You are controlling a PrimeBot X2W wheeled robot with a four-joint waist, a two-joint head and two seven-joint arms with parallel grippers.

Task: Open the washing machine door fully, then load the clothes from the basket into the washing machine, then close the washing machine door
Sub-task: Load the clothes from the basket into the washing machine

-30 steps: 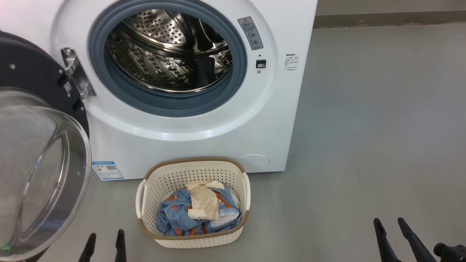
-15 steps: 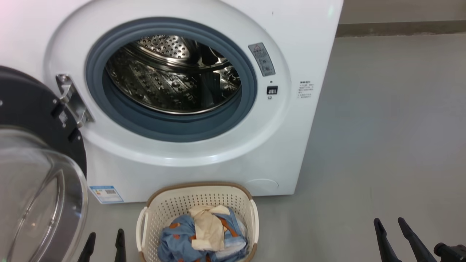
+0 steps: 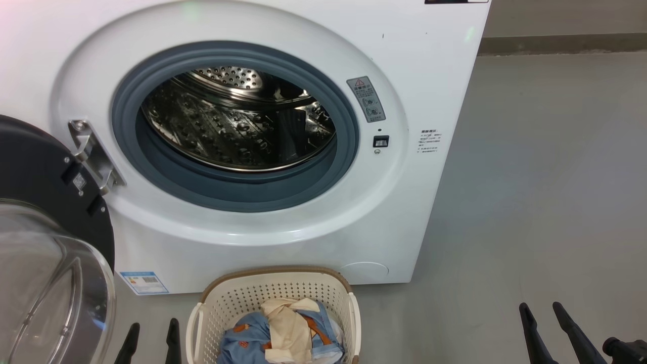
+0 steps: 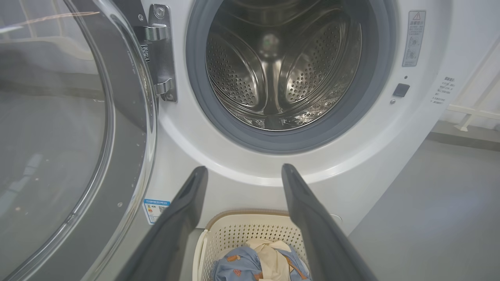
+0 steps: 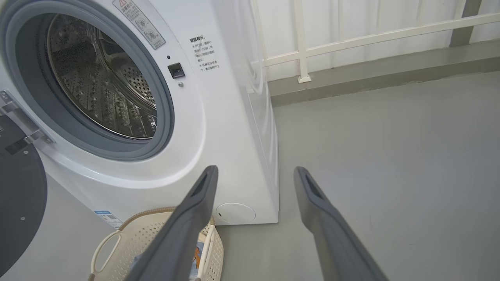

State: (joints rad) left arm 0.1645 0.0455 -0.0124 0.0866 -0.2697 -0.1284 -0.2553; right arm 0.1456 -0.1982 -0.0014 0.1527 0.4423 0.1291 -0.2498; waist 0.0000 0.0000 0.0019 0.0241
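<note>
On the grey floor (image 3: pixel 530 202), just before the washing machine (image 3: pixel 283 242): the basket (image 3: pixel 275 298), with the clothes (image 3: pixel 283 336) inside, cream piece over blue print. To the left, the washing machine door (image 3: pixel 35 167), swung wide on its metal hinge (image 3: pixel 93 156), glass bowl bulging outward. Steel drum (image 3: pixel 237 126) ringed by the grey gasket (image 3: pixel 232 189).

Low in the head view, left gripper (image 3: pixel 154 324) between door and basket, right gripper (image 3: pixel 540 306) well off to the right over open floor. Fingers of both spread apart, clamped on nothing.

Added by the left wrist view: a straight look down the drum, and a QR sticker (image 4: pixel 145 53) on the door beside the hinge. Added by the right wrist view: a white railing (image 5: pixel 300 43) behind the machine's side.

Writing: blue label (image 3: pixel 144 283) low on the front, warning sticker (image 3: pixel 366 98) with a red triangle, a block of Chinese print (image 5: pixel 205 52) beside the latch slot (image 3: pixel 380 141), all too small to read.

Wide room for moving to the right of machine and basket; tight on the left, against the door's edge.
</note>
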